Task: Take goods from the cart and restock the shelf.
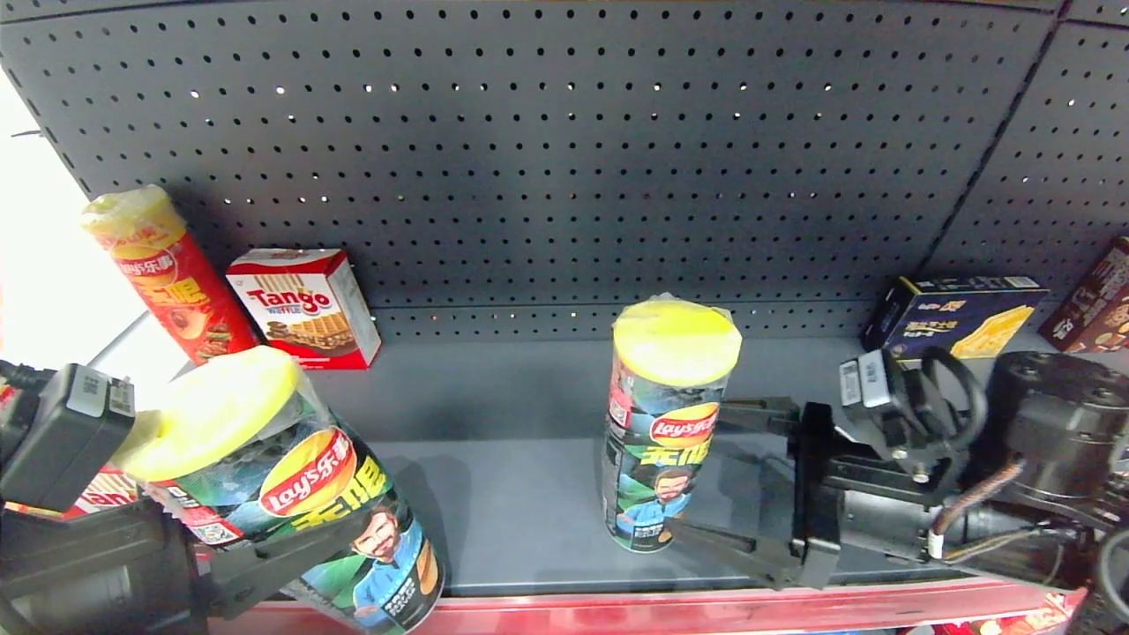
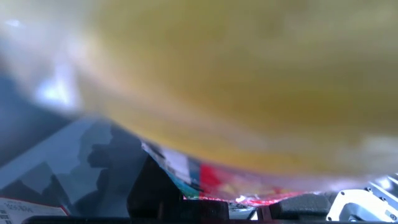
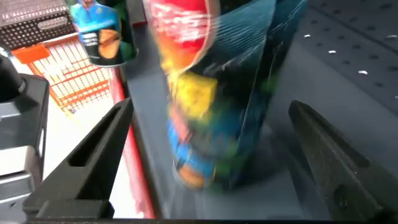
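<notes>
Item 1, nearest: chip can A, green/blue wrap, yellow lid, is held tilted at the front L of the shelf, its base hanging over the red front lip. It is clamped by the L gripper, w/ one of the fingers seen pressed across the lower body; the opposite one is hidden behind the can. In the L wrist view the yellow lid is seen as a close blur. Item 2, mid-depth: chip can B, same wrap and lid, is stood upright on the shelf near ctr, a little back from the lip. It is straddled by the R gripper, brought in from the R side; the fingers are spread wide, one each side of can B, w/ a gap shown on both sides, so nothing is gripped. An orange wire grid is seen below and beyond the lip in the R wrist view. Item 3, back row: a red chip can and a wafer box are set just beside each other at the back L; a dark blue box and a brown box are set at the back R. Farthest: the grey pegboard, against which the back row is placed.
</notes>
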